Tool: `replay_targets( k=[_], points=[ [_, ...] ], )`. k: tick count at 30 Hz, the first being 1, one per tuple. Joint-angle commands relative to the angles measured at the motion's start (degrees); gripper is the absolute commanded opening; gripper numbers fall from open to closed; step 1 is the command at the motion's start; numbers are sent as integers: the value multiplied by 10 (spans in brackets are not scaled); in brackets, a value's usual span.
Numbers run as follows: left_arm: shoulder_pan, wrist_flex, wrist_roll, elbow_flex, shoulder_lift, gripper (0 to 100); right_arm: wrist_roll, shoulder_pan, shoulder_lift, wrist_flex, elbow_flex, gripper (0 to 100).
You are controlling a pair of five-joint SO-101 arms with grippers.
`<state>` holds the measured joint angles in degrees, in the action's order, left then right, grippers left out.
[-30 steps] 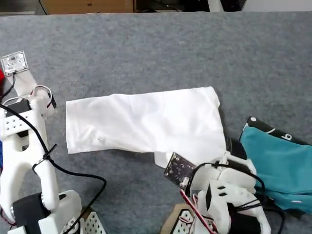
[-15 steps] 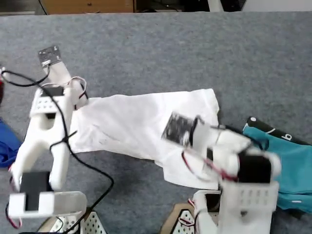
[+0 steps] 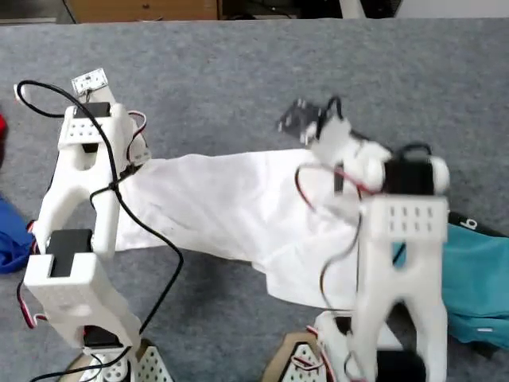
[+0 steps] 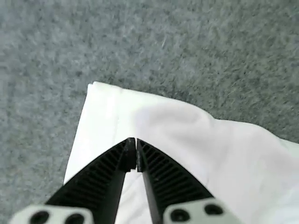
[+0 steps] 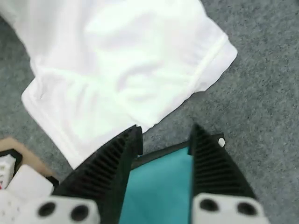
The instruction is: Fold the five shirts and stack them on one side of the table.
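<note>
Finds white shirt [image 3: 231, 207] lengthwise side to side across table [image 3: 238, 72], left gripper [image 4: 136, 150] closed at one end, grasp unclear, right gripper [image 5: 163, 136] parted, empty.

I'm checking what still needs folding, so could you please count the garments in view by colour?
White: 1, the white shirt spread mid-table.
Teal: 1, the teal shirt at one side of the table.
Blue: 1, the blue cloth at the opposite edge.
Total: 3. A red sliver at that same edge is too small to identify, so it is not counted.
</note>
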<state>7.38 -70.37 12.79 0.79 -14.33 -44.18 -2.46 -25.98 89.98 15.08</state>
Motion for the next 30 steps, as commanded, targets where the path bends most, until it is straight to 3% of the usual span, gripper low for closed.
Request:
replay_targets(
  k=[1,13,20,30],
  points=[
    [3,-4,4,-34,-7,19,48,-20,73,-67,-44,5],
    [13,-6,4,-82,-65,19,126,-4,227,-248,-19,16],
    [19,43,2,-88,-67,19,155,-4,344,-387,-4,16],
    [29,112,-20,-94,-165,19,150,9,477,-393,-105,16]
  ],
)
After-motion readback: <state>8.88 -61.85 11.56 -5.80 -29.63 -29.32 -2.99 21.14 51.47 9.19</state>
